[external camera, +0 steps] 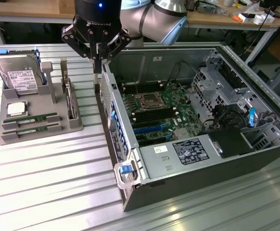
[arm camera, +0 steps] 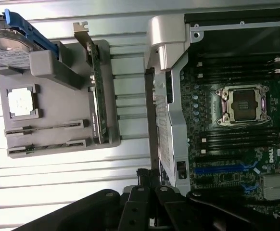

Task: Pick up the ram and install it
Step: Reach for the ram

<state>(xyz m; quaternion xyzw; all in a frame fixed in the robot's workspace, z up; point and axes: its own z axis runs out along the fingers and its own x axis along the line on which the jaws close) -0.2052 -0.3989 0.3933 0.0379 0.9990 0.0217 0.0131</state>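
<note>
- My pincer (external camera: 97, 67) (arm camera: 146, 180), the black two-fingered gripper on the arm, has its fingertips pressed together with nothing between them.
- It hangs over the gap between the grey moulded parts tray (external camera: 34, 138) (arm camera: 58, 113) and the near side wall of the open dark metal computer case (external camera: 188, 185) (arm camera: 166, 43). I cannot tell whether the tips touch that wall.
- The ram (external camera: 34, 118) (arm camera: 46, 128), a long thin green circuit-board stick, sits on edge in a slot of the tray, well apart from the pincer.
- A second green stick (external camera: 31, 128) (arm camera: 48, 143) sits in the slot just beside it.
- The same tray holds a silver hard drive with a white label (external camera: 20, 77) (arm camera: 7, 50), a square silver processor chip (external camera: 16, 109) (arm camera: 20, 102) and an upright expansion card (external camera: 70, 98) (arm camera: 97, 106).
- Tray and case rest on a ribbed aluminium table (external camera: 44, 183).
</note>
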